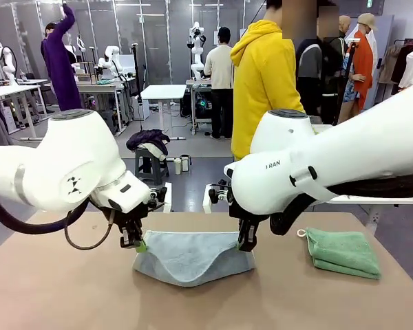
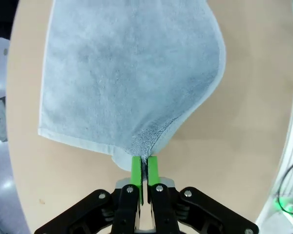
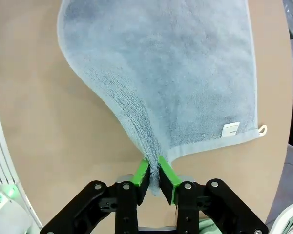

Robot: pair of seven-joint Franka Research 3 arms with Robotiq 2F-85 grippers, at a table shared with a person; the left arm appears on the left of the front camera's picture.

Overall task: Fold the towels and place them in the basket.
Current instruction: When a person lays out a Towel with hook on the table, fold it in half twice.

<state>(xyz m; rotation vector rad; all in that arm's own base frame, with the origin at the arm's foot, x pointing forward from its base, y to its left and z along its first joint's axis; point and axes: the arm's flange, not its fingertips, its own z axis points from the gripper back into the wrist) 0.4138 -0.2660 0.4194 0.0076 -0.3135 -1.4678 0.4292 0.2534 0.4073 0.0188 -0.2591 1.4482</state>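
Lower left of centre: left gripper (image 1: 139, 245), jaws pinched on the left corner of the grey-blue towel (image 1: 189, 256). The towel hung between both grippers, its sagging middle on the table (image 1: 48, 295). Right of centre: right gripper (image 1: 246, 246), jaws pinched on the other corner. Lower right: green towel (image 1: 342, 251) lay folded, well apart. A person (image 1: 265, 75) stood behind, partly hidden by the right arm.

Centre: blocked, grey-blue towel (image 1: 189, 256) strung low between left gripper (image 1: 139, 245) and right gripper (image 1: 246, 246), each pinching a corner.
Right side: folded green towel (image 1: 342, 251) lying there, right arm (image 1: 358, 158) looming above.
Near table (image 1: 55, 295) edge: bare, open all across.
Left side: bare beneath left arm (image 1: 62, 165).
Far side: person (image 1: 265, 75) in yellow standing beyond.
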